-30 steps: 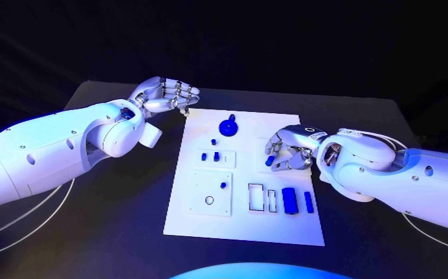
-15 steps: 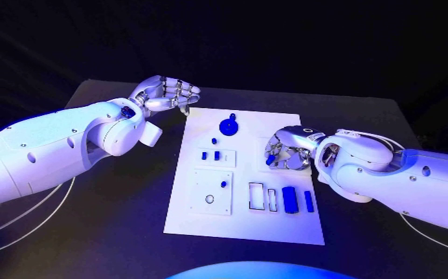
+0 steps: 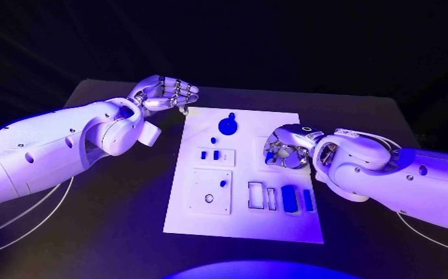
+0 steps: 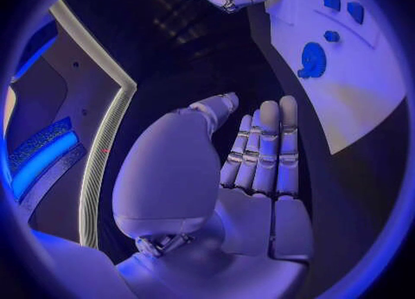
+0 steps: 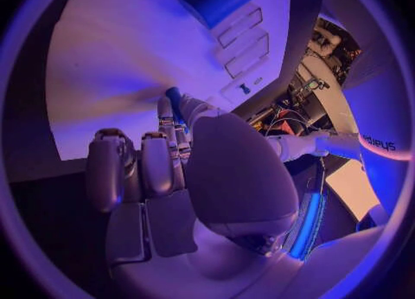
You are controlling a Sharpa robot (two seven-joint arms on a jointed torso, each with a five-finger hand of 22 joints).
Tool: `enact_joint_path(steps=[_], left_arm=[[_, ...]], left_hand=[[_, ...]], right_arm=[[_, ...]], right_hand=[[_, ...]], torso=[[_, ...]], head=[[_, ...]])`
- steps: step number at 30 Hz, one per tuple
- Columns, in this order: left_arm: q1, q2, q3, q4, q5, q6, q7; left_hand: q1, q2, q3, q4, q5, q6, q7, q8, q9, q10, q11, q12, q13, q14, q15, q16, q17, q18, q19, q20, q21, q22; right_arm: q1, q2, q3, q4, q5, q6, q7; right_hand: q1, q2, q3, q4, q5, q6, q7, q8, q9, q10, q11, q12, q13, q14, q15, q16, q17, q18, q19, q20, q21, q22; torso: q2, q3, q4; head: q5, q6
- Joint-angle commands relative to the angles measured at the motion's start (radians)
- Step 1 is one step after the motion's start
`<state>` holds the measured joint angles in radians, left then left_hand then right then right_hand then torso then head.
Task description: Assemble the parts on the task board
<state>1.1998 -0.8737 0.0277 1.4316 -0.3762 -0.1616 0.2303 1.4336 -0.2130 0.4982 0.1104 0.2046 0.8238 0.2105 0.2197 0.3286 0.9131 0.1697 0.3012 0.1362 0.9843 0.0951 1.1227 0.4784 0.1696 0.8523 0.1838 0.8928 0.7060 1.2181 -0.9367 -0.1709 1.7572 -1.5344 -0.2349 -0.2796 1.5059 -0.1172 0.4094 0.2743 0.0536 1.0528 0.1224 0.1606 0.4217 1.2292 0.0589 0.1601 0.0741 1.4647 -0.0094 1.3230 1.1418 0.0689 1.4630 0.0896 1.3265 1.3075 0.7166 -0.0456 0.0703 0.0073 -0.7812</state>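
Head view | right hand (image 3: pixel 285 151) pinching blue part (image 3: pixel 270 156), held still over task board (image 3: pixel 245 227) — insertion pending | left hand (image 3: pixel 166 94) curled, holding nothing.

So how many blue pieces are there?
8: round one far end, three small mid-board, one peg nearer, two blocks at front, one held piece in right robot hand; more may hide under it.

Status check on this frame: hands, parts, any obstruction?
Left hand empty, fingers curled, off the board's far left corner. Right hand pinching a small blue part over the white board. Nothing blocking.
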Motion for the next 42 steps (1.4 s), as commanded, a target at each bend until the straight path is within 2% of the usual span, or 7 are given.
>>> enact_joint_path(steps=[1,8,19,27,29,34,42], left_arm=[[0.001,0.0,0.001,0.003,-0.002,0.01,0.002],[0.001,0.001,0.001,0.001,-0.002,0.011,0.001],[0.001,0.009,0.001,-0.01,0.0,0.012,0.001],[0.0,0.018,-0.002,-0.018,0.003,0.015,0.001],[0.0,0.021,-0.002,-0.019,0.003,0.017,0.001],[0.0,0.03,-0.004,-0.022,0.004,0.022,-0.001],[-0.001,0.044,-0.006,-0.03,0.004,0.026,-0.003]], left_hand=[[-0.004,0.006,-0.006,0.001,0.002,-0.008,0.031,-0.002,0.001,-0.008,0.002,0.007,0.001,-0.006,-0.002,0.004,-0.002,0.014,-0.004,0.005,-0.005,-0.001],[-0.003,0.007,-0.005,0.0,0.003,-0.008,0.031,-0.002,0.001,-0.008,0.002,0.008,0.001,-0.006,-0.002,0.004,-0.002,0.014,-0.004,0.004,-0.005,-0.001],[-0.003,0.007,-0.005,0.0,0.003,-0.008,0.031,-0.002,0.001,-0.008,0.002,0.008,0.001,-0.006,-0.002,0.004,-0.002,0.014,-0.004,0.004,-0.005,-0.001],[-0.001,0.008,-0.005,-0.001,0.003,-0.009,0.031,-0.001,0.002,-0.009,0.002,0.009,0.001,-0.006,-0.002,0.005,-0.002,0.014,-0.003,0.004,-0.005,-0.001],[-0.001,0.008,-0.005,-0.001,0.003,-0.009,0.031,-0.001,0.002,-0.009,0.002,0.009,0.001,-0.006,-0.002,0.005,-0.002,0.014,-0.003,0.004,-0.005,-0.001],[-0.001,0.008,-0.005,-0.001,0.003,-0.009,0.031,-0.001,0.002,-0.009,0.002,0.009,0.001,-0.006,-0.002,0.005,-0.002,0.014,-0.003,0.004,-0.005,-0.001],[-0.001,0.008,-0.005,-0.001,0.003,-0.009,0.031,-0.001,0.002,-0.009,0.002,0.009,0.001,-0.006,-0.002,0.005,-0.002,0.014,-0.003,0.004,-0.005,-0.001]], right_arm=[[-0.002,0.0,0.0,0.001,-0.002,-0.027,-0.021],[-0.002,-0.013,0.0,0.022,0.016,-0.047,-0.023],[0.026,-0.052,0.003,0.128,0.072,-0.085,-0.017],[0.033,-0.001,0.004,0.152,0.069,-0.095,-0.003],[0.03,0.027,0.004,0.147,0.059,-0.096,0.002],[0.005,0.104,0.004,0.138,0.026,-0.098,0.015],[-0.036,0.185,0.003,0.128,-0.012,-0.096,0.032]], right_hand=[[-0.013,-0.004,0.029,-0.014,0.0,0.01,-0.003,0.012,0.017,0.01,-0.001,-0.008,0.002,0.026,-0.01,0.007,0.002,-0.019,0.009,-0.003,0.007,0.167],[-0.029,-0.016,0.082,-0.045,0.001,0.01,-0.002,0.024,0.032,0.027,-0.002,-0.023,0.005,0.025,-0.01,0.009,0.001,-0.02,0.011,-0.004,0.012,0.172],[-0.055,-0.032,0.101,-0.057,-0.001,0.01,-0.002,0.031,0.04,0.035,-0.002,-0.031,0.007,0.025,-0.01,0.01,0.001,-0.02,0.01,-0.004,0.01,0.173],[-0.063,-0.036,0.105,-0.059,-0.001,0.01,-0.002,0.032,0.042,0.038,-0.002,-0.033,0.008,0.025,-0.01,0.01,0.001,-0.02,0.011,-0.004,0.011,0.174],[-0.065,-0.037,0.106,-0.06,0.0,0.01,-0.001,0.033,0.043,0.039,-0.002,-0.034,0.008,0.025,-0.01,0.01,0.001,-0.02,0.011,-0.004,0.011,0.174],[-0.067,-0.039,0.108,-0.061,0.0,0.01,-0.001,0.033,0.043,0.039,-0.002,-0.035,0.008,0.025,-0.01,0.01,0.001,-0.019,0.009,-0.004,0.007,0.173],[-0.068,-0.043,0.114,-0.068,0.001,0.008,0.0,0.033,0.044,0.038,-0.002,-0.039,0.008,0.024,-0.01,0.009,-0.002,-0.019,0.008,-0.004,0.003,0.172]], torso=[[0.0,0.0001,0.0002],[-0.002,0.0001,0.001],[-0.004,0.0005,0.0],[-0.009,-0.0003,-0.001],[-0.01,-0.0004,-0.0019],[-0.013,-0.0003,0.0026],[-0.011,-0.0011,-0.0011]], head=[[0.0,0.0],[-0.001,0.0],[-0.001,0.006],[0.007,0.006],[0.011,0.004],[0.021,-0.001],[0.053,-0.013]])
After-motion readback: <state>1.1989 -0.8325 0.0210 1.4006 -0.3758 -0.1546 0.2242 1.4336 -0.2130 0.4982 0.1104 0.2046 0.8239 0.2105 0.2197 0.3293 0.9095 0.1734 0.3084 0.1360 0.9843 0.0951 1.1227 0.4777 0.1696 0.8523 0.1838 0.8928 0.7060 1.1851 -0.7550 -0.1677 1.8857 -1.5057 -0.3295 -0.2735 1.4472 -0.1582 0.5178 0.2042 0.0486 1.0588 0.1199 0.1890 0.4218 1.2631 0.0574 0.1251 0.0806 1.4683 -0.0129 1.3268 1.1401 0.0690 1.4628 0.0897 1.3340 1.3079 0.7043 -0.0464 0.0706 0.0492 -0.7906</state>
